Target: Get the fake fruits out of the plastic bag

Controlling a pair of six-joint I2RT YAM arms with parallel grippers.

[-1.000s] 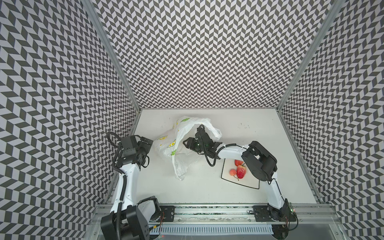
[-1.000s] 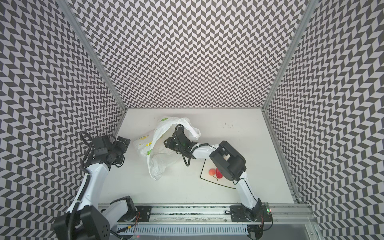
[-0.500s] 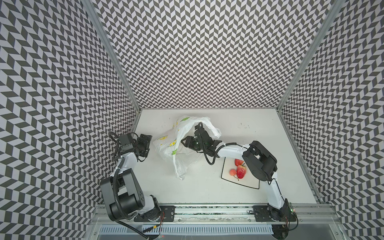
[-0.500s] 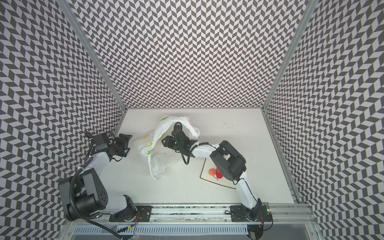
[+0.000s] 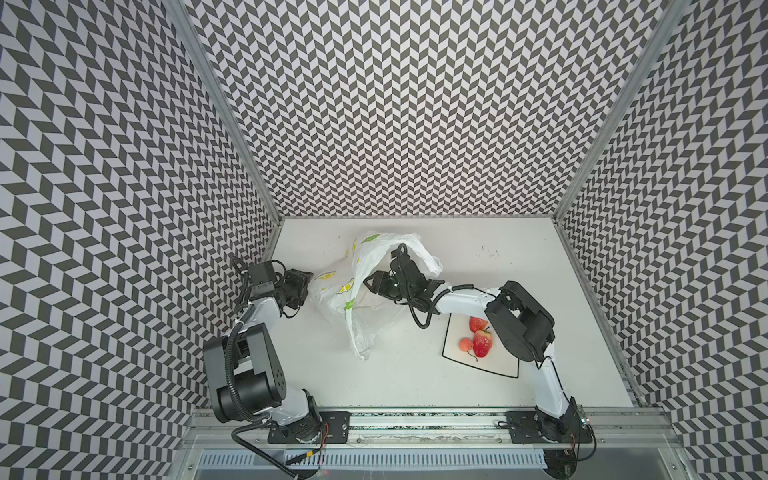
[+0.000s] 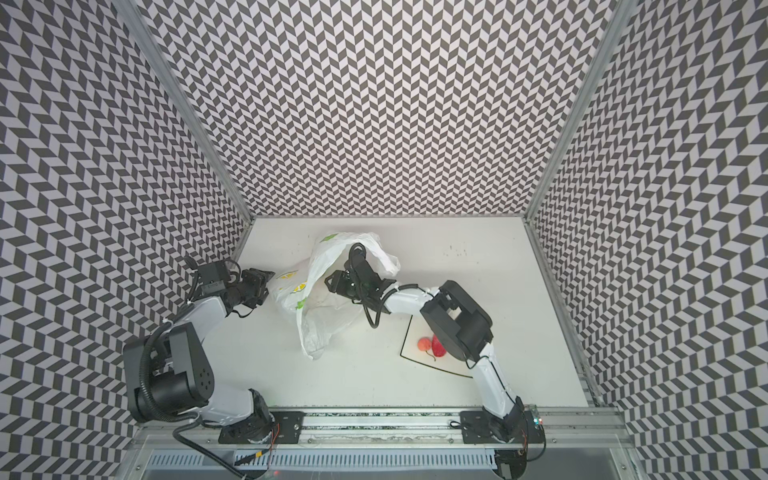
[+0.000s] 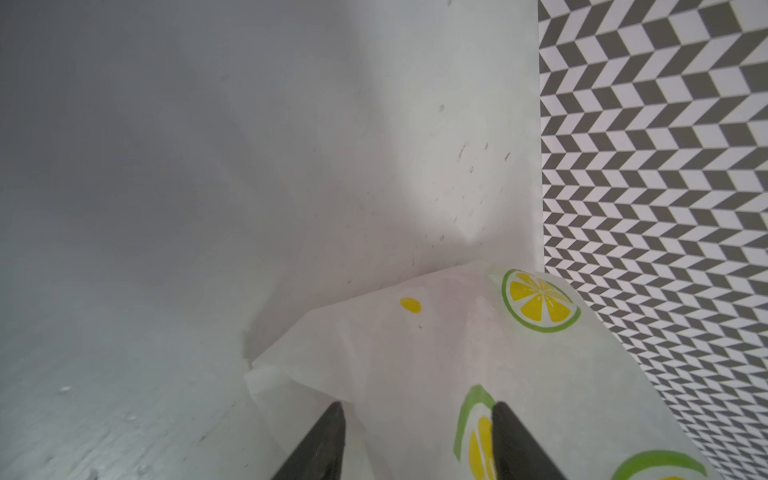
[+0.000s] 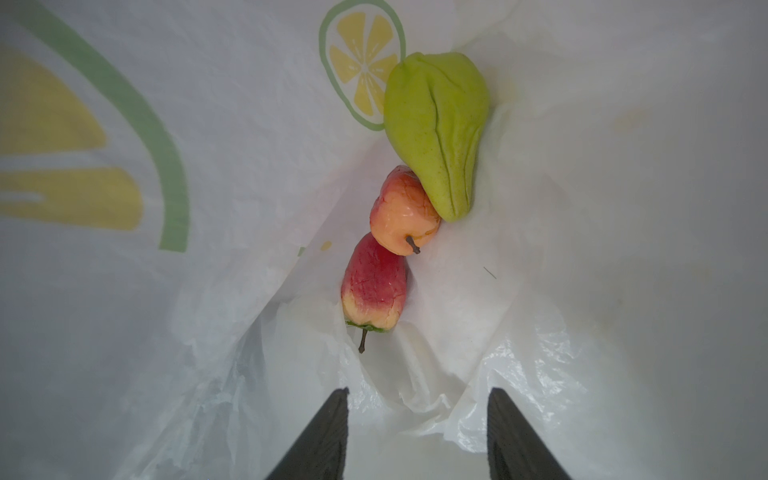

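Honestly, right gripper [image 8: 419, 391] half-open inside the bag [image 8: 208, 291], empty; red fruit [image 8: 374, 282] just ahead looks light, slick, so pinch its middle

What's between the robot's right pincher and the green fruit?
In the right wrist view, a red fruit and an orange-red fruit, lying on the plastic bag.

Two strawberries [image 5: 483, 345] and one small orange fruit [image 5: 466, 344] sitting on one plate [image 5: 500, 369]; one green fruit [image 8: 436, 133], one orange-red stemmed fruit [image 8: 401, 212], one red fruit [image 8: 374, 282] lying inside one plastic bag [image 5: 337, 300].
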